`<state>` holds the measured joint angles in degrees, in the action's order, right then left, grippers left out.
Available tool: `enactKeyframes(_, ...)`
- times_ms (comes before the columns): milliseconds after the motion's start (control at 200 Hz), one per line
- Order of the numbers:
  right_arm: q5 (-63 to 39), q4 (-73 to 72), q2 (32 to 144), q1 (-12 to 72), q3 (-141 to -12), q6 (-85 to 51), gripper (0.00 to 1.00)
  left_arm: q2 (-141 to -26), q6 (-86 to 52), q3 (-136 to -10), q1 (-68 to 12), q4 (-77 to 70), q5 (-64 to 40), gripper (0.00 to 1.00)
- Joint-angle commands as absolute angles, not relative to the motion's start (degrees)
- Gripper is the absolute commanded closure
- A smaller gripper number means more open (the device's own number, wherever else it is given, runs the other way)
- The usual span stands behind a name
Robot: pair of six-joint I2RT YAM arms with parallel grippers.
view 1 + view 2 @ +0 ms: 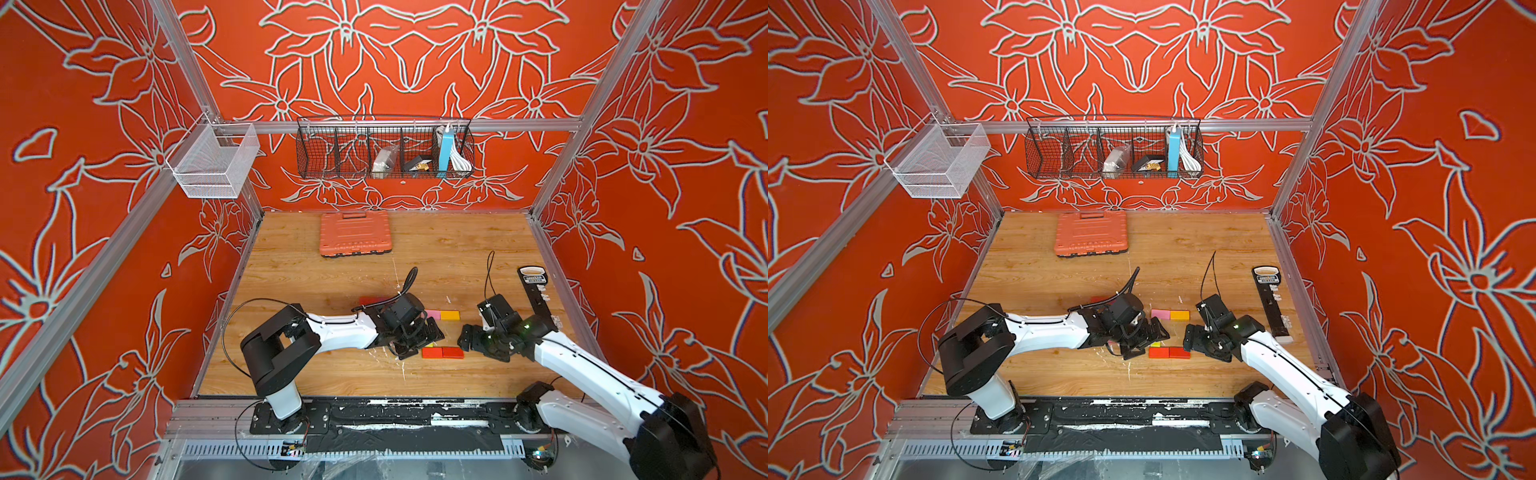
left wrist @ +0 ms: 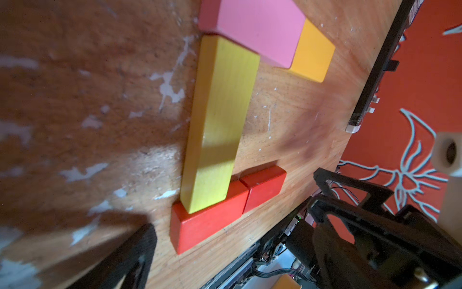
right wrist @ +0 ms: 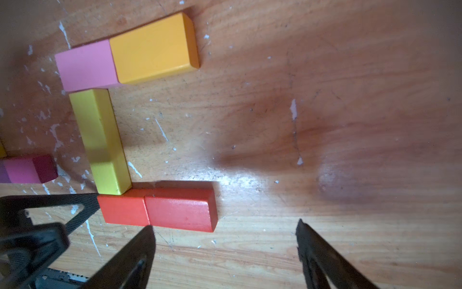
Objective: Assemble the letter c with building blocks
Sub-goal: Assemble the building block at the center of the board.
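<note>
C looked done: pink block and orange block off the yellow block's far end, two red blocks off its near end. Left gripper and right gripper both gaped wide, empty, either side of the yellow block. Joints seemed tight, though blurry. Next: retract without nudging.

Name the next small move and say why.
Probably lift the left gripper clear. The yellow block, pink block, orange block and red blocks already form a C; this gripper and the right gripper are open, empty, and its finger sits close beside a red block.
</note>
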<state>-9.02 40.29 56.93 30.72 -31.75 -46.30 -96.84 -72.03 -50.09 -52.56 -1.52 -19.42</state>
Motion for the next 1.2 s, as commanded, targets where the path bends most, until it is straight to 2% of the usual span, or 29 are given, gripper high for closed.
enactKeyframes(0,-9.4,40.4,56.7,30.4,-30.8,-47.2,0.10,-97.8,-72.6,-51.0,-52.9,-2.8,-19.9,0.01)
enactKeyframes(1196,-9.7,40.0,56.7,30.4,-30.1,-47.7,0.10,-99.9,-73.0,-52.0,-53.1,-4.2,-20.8,0.01)
